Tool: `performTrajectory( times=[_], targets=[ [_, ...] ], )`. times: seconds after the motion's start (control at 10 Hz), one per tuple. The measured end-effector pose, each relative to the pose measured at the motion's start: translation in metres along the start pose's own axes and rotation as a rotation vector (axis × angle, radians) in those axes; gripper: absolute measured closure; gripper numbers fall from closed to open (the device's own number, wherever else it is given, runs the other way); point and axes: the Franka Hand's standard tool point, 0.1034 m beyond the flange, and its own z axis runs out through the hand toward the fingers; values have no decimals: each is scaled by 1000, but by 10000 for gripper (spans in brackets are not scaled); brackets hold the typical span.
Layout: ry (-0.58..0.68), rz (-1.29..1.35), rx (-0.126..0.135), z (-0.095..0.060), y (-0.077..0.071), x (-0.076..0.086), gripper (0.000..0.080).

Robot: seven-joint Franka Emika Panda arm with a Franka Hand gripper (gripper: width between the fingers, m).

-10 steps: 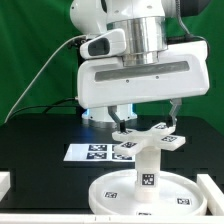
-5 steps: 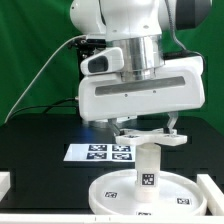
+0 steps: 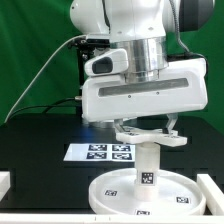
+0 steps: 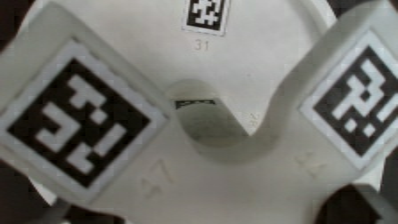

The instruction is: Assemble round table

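Observation:
The large round disc (image 3: 112, 196) lies flat on the black table at the front. The thick cylindrical leg (image 3: 148, 168) stands upright on its middle. The cross-shaped foot piece (image 3: 150, 137) sits tilted on top of the leg. My gripper (image 3: 146, 127) is straight above it, with one finger at each side of the cross, closing on it. In the wrist view the foot piece (image 4: 196, 120) fills the picture with its tagged arms, and my fingertips show at the bottom corners.
The marker board (image 3: 98, 152) lies on the table behind the disc. White raised edges stand at the front of the exterior view's left (image 3: 5, 186) and right (image 3: 214, 186). A green backdrop closes the back.
My gripper has come down to the foot piece and is closing. The cross now lies tilted on the leg. Disc and leg have not moved.

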Motion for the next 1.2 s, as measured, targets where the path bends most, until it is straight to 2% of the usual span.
performTrajectory(
  times=[0.1, 0.4, 0.7, 0.9, 1.1, 1.2],
  targets=[
    [0, 0, 0, 0, 0, 0, 353],
    [14, 190, -1, 0, -1, 2, 353],
    [31, 584, 4, 1, -4, 3, 353],
    [69, 946, 34, 2, -4, 6, 351],
    [71, 1119, 55, 2, -4, 8, 351],
    [68, 1139, 59, 2, -4, 8, 299]
  ],
)
